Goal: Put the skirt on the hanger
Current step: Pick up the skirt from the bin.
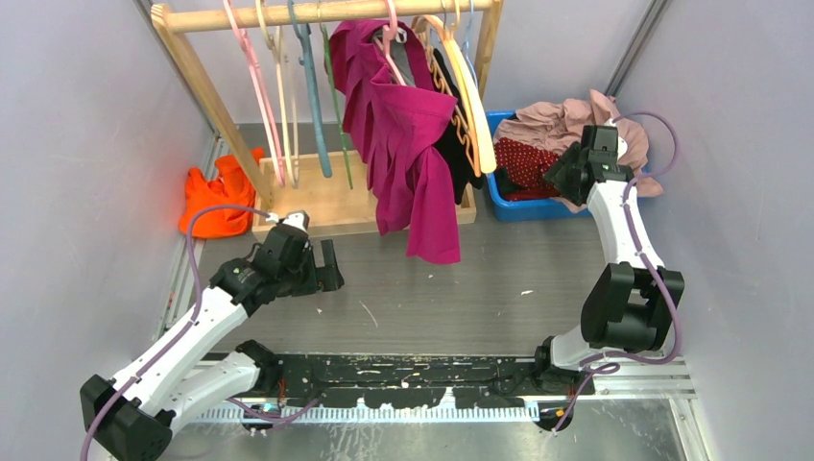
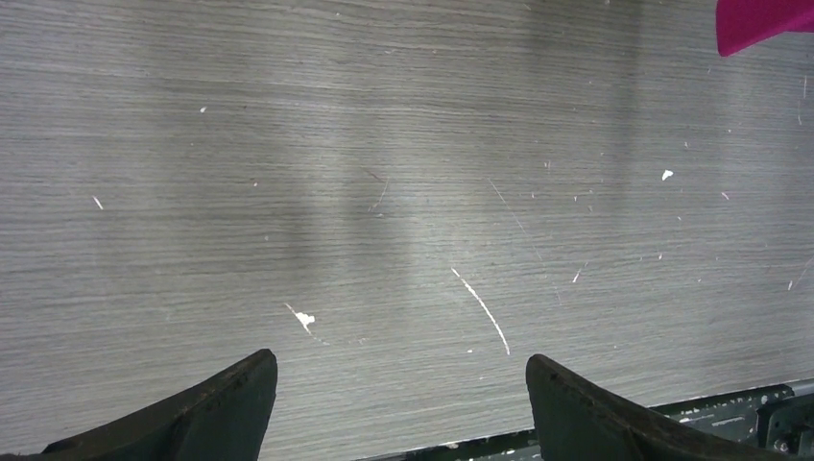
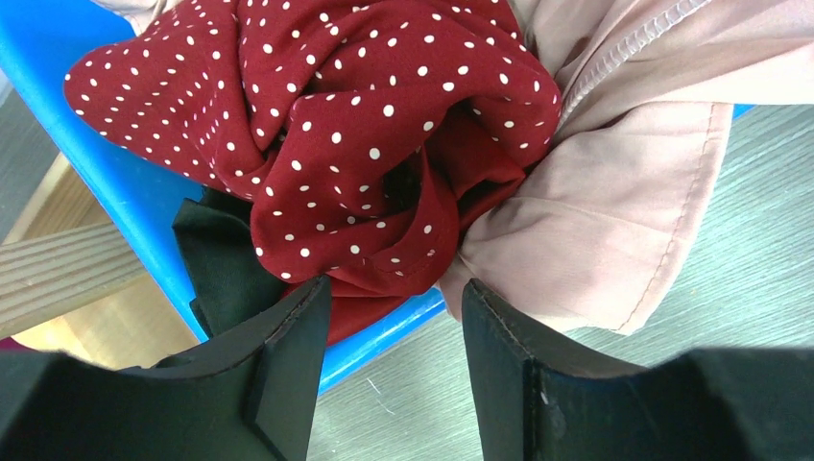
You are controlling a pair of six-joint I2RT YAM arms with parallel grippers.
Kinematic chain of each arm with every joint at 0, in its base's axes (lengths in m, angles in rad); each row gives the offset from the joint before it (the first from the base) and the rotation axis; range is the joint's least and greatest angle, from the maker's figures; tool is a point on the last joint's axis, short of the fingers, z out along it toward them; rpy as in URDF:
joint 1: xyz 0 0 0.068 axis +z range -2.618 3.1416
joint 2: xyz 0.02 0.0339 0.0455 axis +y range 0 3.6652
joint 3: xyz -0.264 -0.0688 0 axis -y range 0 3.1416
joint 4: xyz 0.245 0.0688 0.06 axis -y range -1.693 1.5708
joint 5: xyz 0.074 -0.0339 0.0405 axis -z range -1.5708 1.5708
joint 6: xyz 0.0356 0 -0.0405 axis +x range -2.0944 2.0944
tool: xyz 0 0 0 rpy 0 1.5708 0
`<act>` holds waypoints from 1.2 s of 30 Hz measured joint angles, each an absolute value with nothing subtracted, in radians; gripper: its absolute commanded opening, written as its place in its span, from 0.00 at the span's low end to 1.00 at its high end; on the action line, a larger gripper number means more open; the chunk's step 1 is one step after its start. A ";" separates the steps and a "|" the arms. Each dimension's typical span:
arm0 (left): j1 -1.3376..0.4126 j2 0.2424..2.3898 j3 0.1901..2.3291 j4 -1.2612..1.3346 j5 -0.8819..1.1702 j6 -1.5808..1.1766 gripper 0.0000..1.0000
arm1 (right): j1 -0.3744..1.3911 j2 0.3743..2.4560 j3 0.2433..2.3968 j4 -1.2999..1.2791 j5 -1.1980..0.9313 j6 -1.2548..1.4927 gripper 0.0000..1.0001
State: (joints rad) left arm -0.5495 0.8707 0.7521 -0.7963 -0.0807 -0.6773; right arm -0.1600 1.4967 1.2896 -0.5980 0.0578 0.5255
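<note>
The skirt, dark red with small white dots, lies bunched in a blue bin at the back right. In the right wrist view the skirt fills the upper frame. My right gripper hovers at the bin's near edge. This right gripper is open, its tips close to the skirt's lowest fold, with part of that fold, bin rim and table between them. The hanger, thin and pink, hangs on the left part of the rack's rail. My left gripper stands wide open over bare table.
A pale pink garment drapes over the bin's right side, and black fabric lies inside the bin. A magenta garment and a wooden hanger hang from the wooden rack. An orange cloth lies at the left wall.
</note>
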 measured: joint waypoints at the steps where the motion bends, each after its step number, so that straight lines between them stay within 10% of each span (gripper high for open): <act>1: -0.550 0.871 0.750 -0.796 -0.081 -0.678 1.00 | -0.160 1.497 1.286 -0.597 0.058 0.525 0.57; 13: -0.550 0.868 0.748 -0.796 -0.081 -0.678 1.00 | -0.160 1.497 1.285 -0.590 0.064 0.524 0.54; 29: -0.550 0.866 0.748 -0.789 -0.080 -0.678 1.00 | -0.160 1.516 1.358 -0.607 0.012 0.507 0.07; 36: -0.550 0.879 0.748 -0.774 -0.077 -0.678 1.00 | -0.160 1.462 1.421 -0.651 0.001 0.492 0.35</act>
